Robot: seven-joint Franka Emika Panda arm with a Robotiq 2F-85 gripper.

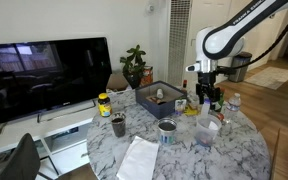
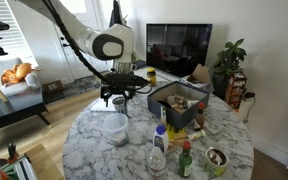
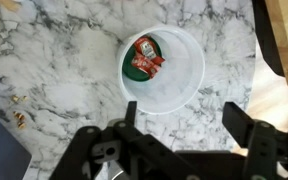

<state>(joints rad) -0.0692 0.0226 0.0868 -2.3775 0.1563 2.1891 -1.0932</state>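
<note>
Above marble table (image 3: 44, 70) | jaws wide, empty | over white cup (image 3: 187, 78) holding red packet (image 3: 147, 58)

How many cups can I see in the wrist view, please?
1. The white cup stands on the marble table, close to the open gripper, with a red packet inside it. Other cups may be hidden outside this view.

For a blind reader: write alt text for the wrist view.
A white cup stands on a marble table, seen from above, with a red packet over something green inside. The open claw, empty, hangs just below it in the picture.
</note>
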